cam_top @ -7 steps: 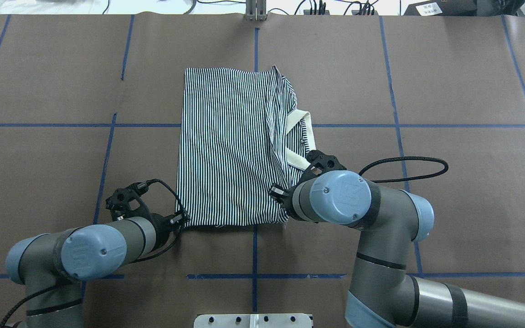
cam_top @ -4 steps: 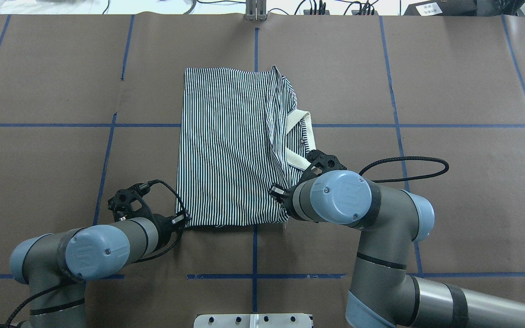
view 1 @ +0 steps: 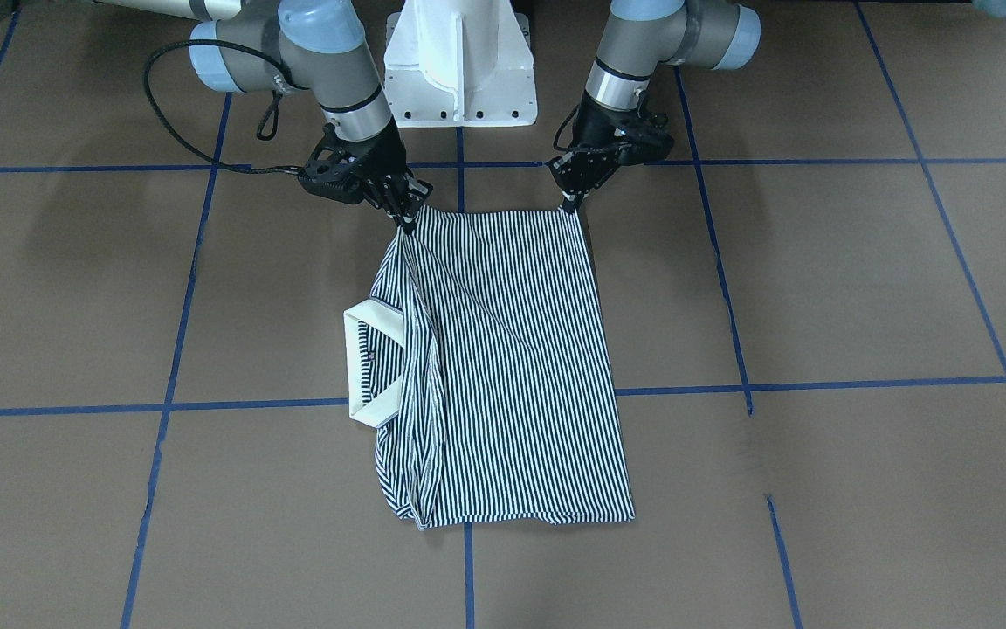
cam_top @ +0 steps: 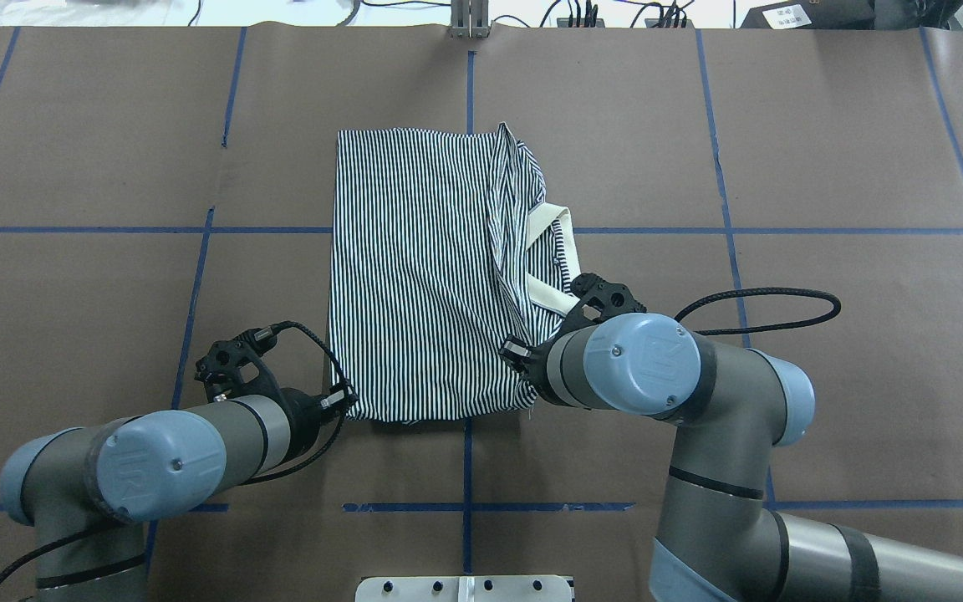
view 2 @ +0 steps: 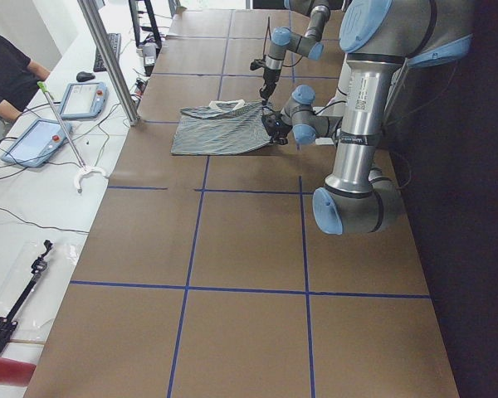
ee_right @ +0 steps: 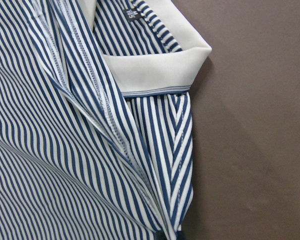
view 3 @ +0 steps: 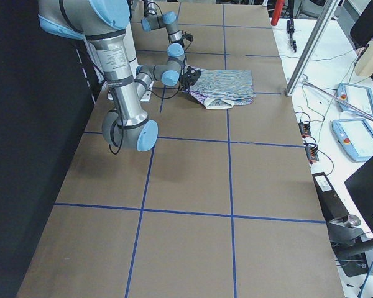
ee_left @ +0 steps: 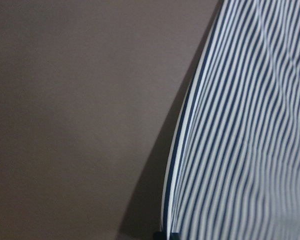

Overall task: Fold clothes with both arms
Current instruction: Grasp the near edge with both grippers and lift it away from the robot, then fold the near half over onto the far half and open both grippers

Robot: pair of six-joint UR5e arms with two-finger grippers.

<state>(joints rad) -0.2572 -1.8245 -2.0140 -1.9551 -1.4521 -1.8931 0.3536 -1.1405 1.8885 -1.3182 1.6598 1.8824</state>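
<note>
The striped polo shirt (cam_top: 423, 267) lies folded in a tall rectangle at mid-table, its cream collar (cam_top: 544, 251) on the robot's right side. It also shows in the front-facing view (view 1: 512, 349). My left gripper (cam_top: 346, 403) is shut on the shirt's near left corner; in the front-facing view (view 1: 569, 205) it pinches that corner. My right gripper (view 1: 404, 217) is shut on the near right corner, and overhead its fingertips show beside the wrist. The near hem is raised slightly and runs nearly straight between the two grips. The right wrist view shows the collar (ee_right: 160, 70) close up.
The white pedestal (view 1: 459, 61) stands at the robot's edge of the table. A black cable (cam_top: 749, 293) loops to the right of the right wrist. A metal post (cam_top: 469, 21) stands at the far edge. Blue tape lines grid the brown table (cam_top: 824, 150).
Both arms have risen slightly with the near corners in hand. The near hem has lifted a little and now runs nearly straight between the grips. The rest of the shirt has slid slightly toward the robot.
</note>
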